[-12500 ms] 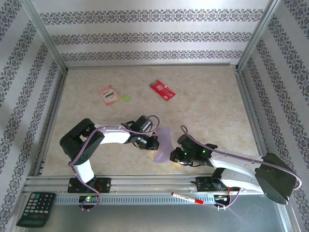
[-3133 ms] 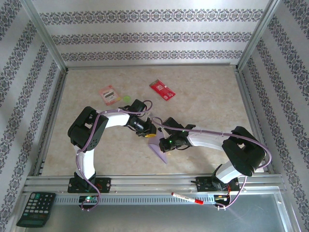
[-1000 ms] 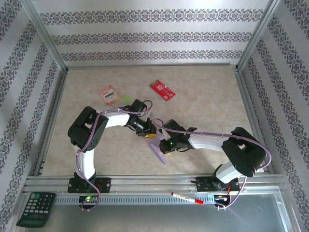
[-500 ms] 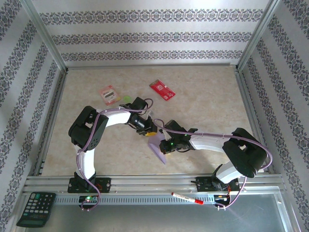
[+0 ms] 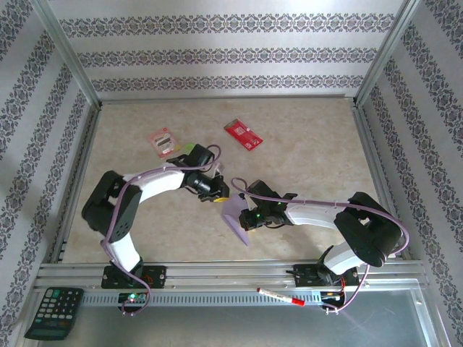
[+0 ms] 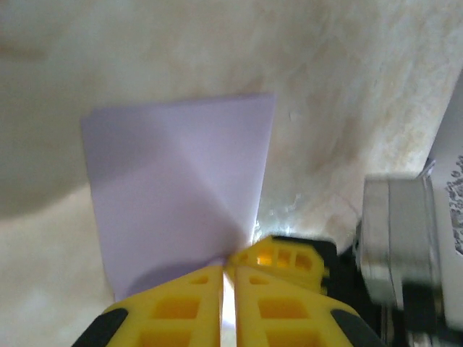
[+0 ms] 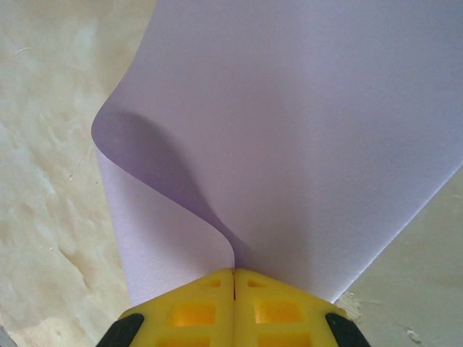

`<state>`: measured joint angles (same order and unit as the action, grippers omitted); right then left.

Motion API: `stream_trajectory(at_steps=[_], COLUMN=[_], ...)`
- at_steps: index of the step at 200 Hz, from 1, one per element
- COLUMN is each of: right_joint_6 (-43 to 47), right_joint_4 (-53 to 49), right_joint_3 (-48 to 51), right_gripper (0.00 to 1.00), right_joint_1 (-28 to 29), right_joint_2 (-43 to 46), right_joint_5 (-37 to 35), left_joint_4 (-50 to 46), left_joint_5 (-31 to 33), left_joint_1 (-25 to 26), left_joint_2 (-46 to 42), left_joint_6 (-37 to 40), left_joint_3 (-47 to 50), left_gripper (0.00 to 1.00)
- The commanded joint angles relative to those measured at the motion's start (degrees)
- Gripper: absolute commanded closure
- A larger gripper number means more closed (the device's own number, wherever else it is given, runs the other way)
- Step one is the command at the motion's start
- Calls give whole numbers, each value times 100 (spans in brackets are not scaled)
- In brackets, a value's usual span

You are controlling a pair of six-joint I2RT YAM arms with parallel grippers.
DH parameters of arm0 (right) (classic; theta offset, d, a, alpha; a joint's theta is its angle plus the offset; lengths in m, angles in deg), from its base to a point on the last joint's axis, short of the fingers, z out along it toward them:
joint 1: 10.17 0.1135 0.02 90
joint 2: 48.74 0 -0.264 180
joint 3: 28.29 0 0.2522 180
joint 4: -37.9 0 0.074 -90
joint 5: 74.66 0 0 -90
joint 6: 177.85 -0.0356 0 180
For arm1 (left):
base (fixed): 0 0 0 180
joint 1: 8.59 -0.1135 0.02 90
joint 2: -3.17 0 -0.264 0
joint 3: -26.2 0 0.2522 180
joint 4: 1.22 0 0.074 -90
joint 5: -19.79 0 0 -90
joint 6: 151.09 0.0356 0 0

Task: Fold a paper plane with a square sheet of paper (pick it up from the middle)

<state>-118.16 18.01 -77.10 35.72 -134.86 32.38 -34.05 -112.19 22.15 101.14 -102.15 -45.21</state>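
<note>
The right fingers (image 7: 233, 273) are pressed together and clamped on the square sheet of paper (image 7: 289, 130). It fans out ahead of their tips, and one layer curls away to the left in a soft, uncreased loop. The left fingers (image 6: 228, 269) are drawn almost together, with a hairline of light between them. A corner of the creased lilac sheet shows behind their tips, but they do not pinch it. Only the right fingers are low over the surface (image 5: 304, 159); the left ones are raised above it.

The likeliest failure, as I judge it, is that curled layer. If it is pressed down where it sits, the crease will land off the centre line and the plane will come out lopsided. A pull by either arm while the other clamps could tear the thin paper or drag it out of the right fingers. The tips are also close enough to collide.
</note>
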Motion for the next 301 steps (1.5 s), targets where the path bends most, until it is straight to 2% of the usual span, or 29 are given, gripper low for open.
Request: stream_trajectory(at_steps=[1,49,73,114,170,199,236,301], right_joint_6=[-107,-129,-212,-449,-355,-251,-139,-208], right_joint_4=[-406,-388,-304,-243,-374,-441,-484,-364], right_joint_3=[287,323,332,266,-219,-568,-878,-754], right_gripper=[98,98,99,100,100,100,100,100], right_joint_1=[43,44,43,-16,-267,-461,-581,-593], right_joint_2=[-144,-140,-183,-305,-615,-915,-1184,-1289], right_joint_5=[-184,-201,-159,-205,-291,-238,-69,-5], left_joint_4=[600,1378,1501,1791,1491,1644,2256,3355], left_joint_5=[-36,-124,119,269,426,462,475,622], left_joint_1=[175,708,849,855,846,846,895,1278], left_joint_2=[-414,-425,-770,-1103,-1344,-1413,-1356,-910], left_joint_6=[-696,-1427,-1560,-1718,-1601,-1703,-2060,-2693], left_joint_3=[532,951,1272,1872,1842,1930,2097,2240], left_gripper=[91,96,97,97,97,97,98,100])
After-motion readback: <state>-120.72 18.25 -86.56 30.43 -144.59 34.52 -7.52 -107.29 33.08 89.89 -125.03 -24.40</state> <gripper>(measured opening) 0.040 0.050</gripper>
